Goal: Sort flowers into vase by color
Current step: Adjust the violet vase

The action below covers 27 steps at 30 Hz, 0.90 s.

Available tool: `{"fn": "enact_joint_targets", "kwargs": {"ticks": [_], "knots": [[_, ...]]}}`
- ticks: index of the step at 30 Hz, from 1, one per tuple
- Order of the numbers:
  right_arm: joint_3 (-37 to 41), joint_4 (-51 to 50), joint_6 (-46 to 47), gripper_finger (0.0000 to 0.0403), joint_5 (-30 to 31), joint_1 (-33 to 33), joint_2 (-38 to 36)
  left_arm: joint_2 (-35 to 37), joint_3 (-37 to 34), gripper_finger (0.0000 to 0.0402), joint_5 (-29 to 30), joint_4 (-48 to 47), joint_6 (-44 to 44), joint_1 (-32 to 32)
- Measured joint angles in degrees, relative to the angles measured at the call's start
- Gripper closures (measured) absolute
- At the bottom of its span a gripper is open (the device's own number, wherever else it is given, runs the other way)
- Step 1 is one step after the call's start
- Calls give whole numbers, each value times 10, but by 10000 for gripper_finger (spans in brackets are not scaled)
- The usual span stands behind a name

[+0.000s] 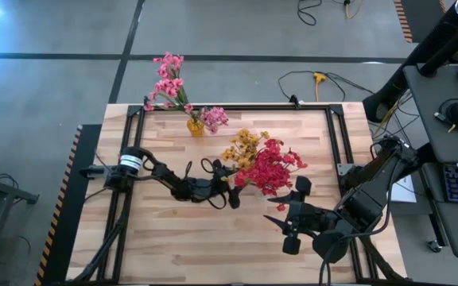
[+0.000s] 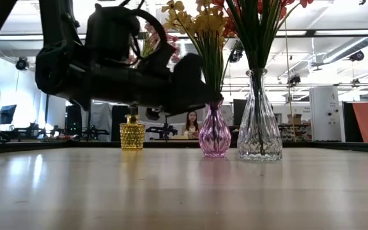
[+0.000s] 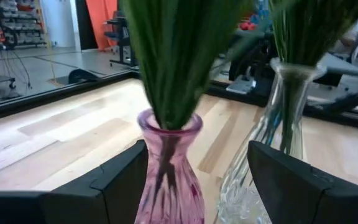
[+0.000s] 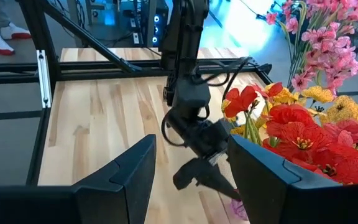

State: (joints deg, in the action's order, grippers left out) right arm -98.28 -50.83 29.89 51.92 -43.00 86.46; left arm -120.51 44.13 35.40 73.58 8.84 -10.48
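Three vases stand upright on the table. A small yellow vase (image 1: 195, 125) (image 2: 132, 132) holds pink flowers (image 1: 168, 79). A purple vase (image 2: 214, 131) (image 3: 166, 174) holds yellow flowers (image 1: 245, 146) (image 4: 340, 109). A clear glass vase (image 2: 259, 121) (image 3: 272, 149) holds red flowers (image 1: 270, 167) (image 4: 309, 140). My left gripper (image 1: 226, 184) (image 3: 197, 180) is open at mid-table, its fingers on either side of the purple vase's neck without plainly touching it. My right gripper (image 1: 286, 214) (image 4: 191, 186) is open and holds nothing, nearer the table's near right side.
Bare wood (image 1: 173, 230) stretches over the table's near left and far right parts. A black frame (image 1: 336, 135) edges the table. A yellow-plugged cable (image 1: 318, 78) lies on the floor beyond the far edge. A person (image 2: 191, 121) sits far behind the table.
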Motion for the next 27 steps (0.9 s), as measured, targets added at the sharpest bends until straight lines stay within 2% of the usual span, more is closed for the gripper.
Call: {"fn": "enact_joint_targets", "kwargs": {"ticks": [4, 9, 15, 18, 27], "knots": [[0, 1, -1, 211, 1, 0, 0, -22, 25, 144, 4, -3, -14, 2], [0, 0, 0, 211, 1, 0, 0, -35, 39, 144, 44, -5, -11, 4], [0, 1, 0, 211, 1, 0, 0, -35, 38, 144, 41, -4, -11, 16], [0, 1, -1, 211, 1, 0, 0, -35, 40, 144, 16, -4, -18, 21], [0, 1, -1, 211, 1, 0, 0, -35, 50, 155, 14, -15, -36, 25]]}}
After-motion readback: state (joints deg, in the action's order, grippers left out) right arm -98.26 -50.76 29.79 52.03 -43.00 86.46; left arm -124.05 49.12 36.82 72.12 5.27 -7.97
